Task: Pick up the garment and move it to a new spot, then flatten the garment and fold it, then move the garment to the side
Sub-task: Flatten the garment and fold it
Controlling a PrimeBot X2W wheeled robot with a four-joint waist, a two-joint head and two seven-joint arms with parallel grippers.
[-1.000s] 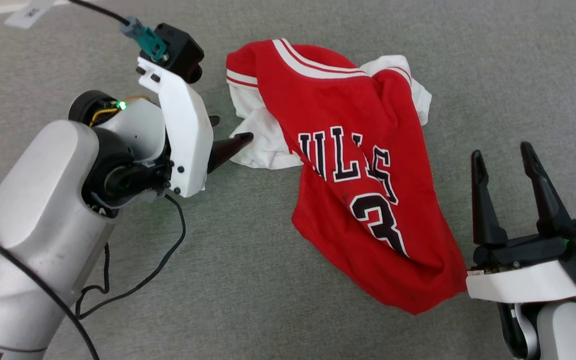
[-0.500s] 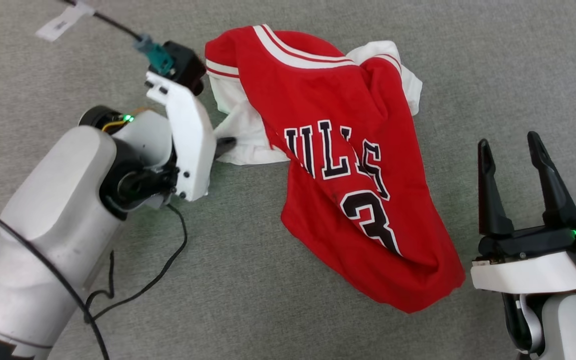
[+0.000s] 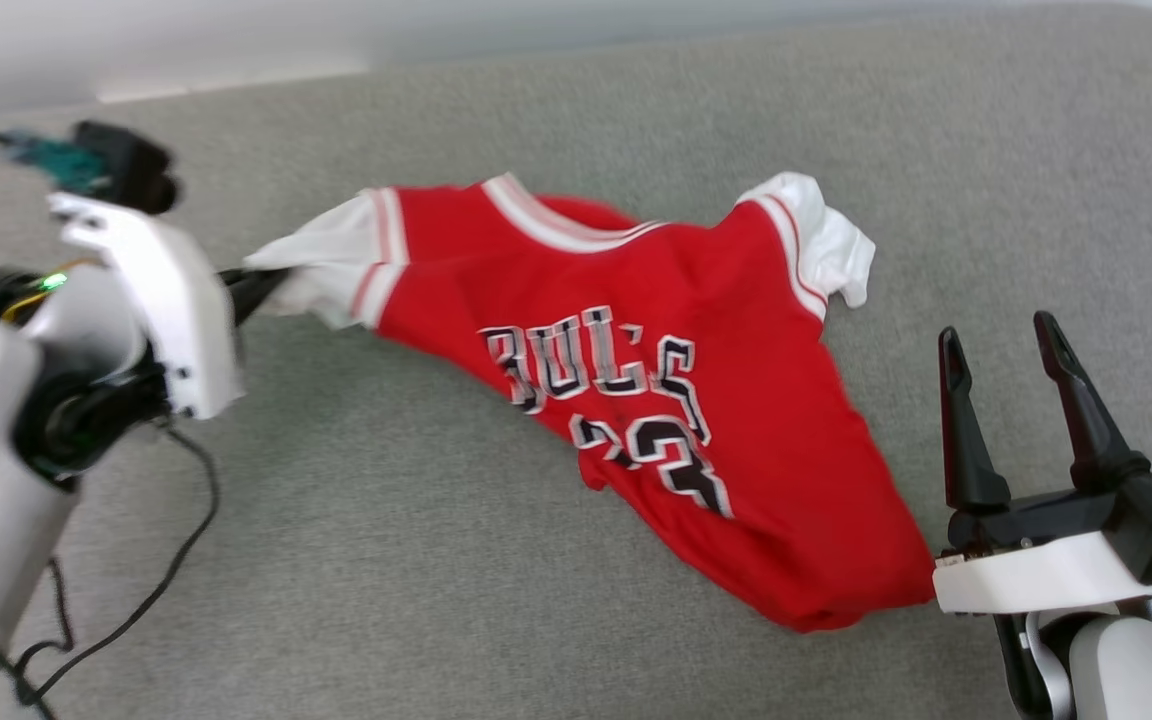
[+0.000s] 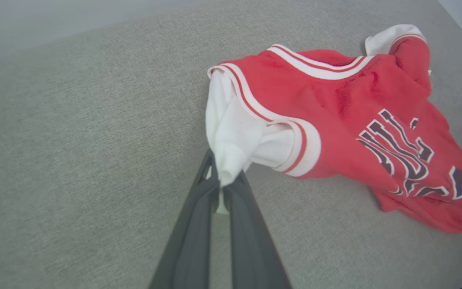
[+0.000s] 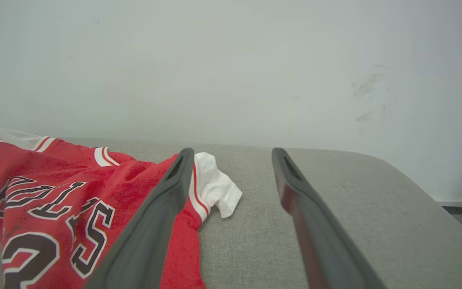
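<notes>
Garment [image 3: 696, 400] lies rumpled on the grey padded surface [image 3: 436, 580] in my head view: red, with black white-outlined lettering that I read as "BULLS" across a fold, and "23" beneath it. My left gripper [image 3: 261, 285], at the left, has its jaws pinched together on the white sleeve [image 3: 331, 265], which is drawn out toward it. A black cable [image 3: 176, 560] trails below that arm. My right gripper [image 3: 1001, 335] sits at the lower right with jaws wide and nothing between them, just beside the garment's hem. From the left wrist I see both dark fingers closed on a tuck of white sleeve cloth, with the striped armhole trim right behind it and only part of the lettering. From the right wrist, the spread fingers point past the other white sleeve toward a pale wall [image 5: 231, 60]; an "S" and a "2" are legible there.
</notes>
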